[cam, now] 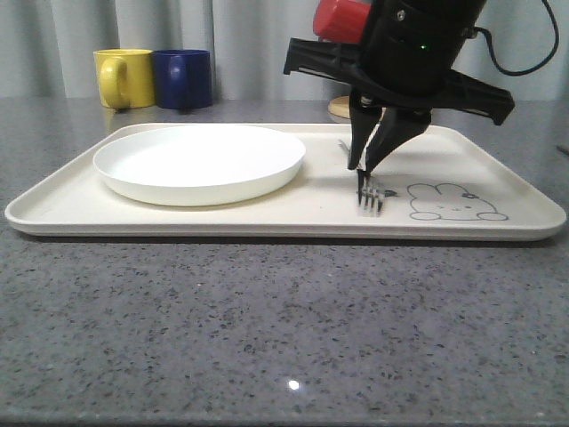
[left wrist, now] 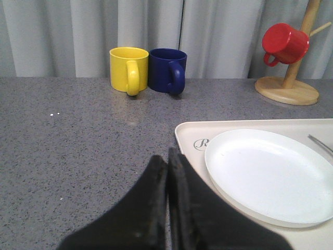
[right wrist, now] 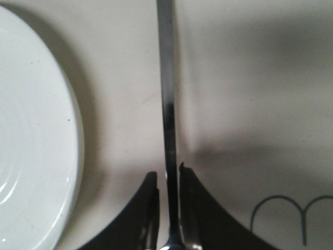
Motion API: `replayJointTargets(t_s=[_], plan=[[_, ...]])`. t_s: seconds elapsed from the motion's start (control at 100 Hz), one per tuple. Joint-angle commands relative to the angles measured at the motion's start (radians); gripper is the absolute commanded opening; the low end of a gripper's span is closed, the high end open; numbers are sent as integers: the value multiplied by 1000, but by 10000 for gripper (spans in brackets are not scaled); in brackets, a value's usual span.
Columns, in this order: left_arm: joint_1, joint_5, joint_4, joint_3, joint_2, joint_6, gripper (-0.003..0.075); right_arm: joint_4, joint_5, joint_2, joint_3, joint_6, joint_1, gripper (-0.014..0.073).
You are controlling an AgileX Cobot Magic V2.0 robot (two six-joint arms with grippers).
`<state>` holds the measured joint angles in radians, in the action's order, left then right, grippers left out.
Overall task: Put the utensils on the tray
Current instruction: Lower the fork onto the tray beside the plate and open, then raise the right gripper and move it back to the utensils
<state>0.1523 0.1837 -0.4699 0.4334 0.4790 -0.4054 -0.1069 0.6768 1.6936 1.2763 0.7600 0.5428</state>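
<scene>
A silver fork (cam: 369, 197) lies on the cream tray (cam: 267, 213), just left of the rabbit drawing (cam: 455, 203). Its tines point toward the front edge. My right gripper (cam: 366, 167) points down over the fork's neck. In the right wrist view the fork handle (right wrist: 166, 78) runs between the fingers of that gripper (right wrist: 167, 174), with a thin strip of tray showing on each side, so the jaws stand narrowly open. A white plate (cam: 200, 160) rests on the tray's left half. My left gripper (left wrist: 167, 156) is shut on nothing, above the table by the tray's corner (left wrist: 190, 133).
A yellow mug (cam: 124, 77) and a blue mug (cam: 184, 78) stand behind the tray at the left. A red mug (left wrist: 283, 42) hangs on a wooden stand (left wrist: 287, 89) at the back right. Grey tabletop (cam: 284, 329) stretches in front of the tray.
</scene>
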Motion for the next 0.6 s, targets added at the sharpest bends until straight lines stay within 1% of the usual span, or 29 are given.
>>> replayJointTargets(t_s=[0.0, 0.23, 0.44, 0.59], plan=[[4, -75, -7, 25, 7, -1, -18, -7, -43, -44, 33, -1, -1, 195], [4, -75, -7, 25, 7, -1, -18, -7, -45, -44, 34, -1, -1, 323], [4, -75, -7, 25, 7, -1, -18, -28, -34, -71, 59, -13, -1, 332], [4, -75, -7, 25, 7, -1, -18, -95, -2, -133, 63, -21, -14, 332]])
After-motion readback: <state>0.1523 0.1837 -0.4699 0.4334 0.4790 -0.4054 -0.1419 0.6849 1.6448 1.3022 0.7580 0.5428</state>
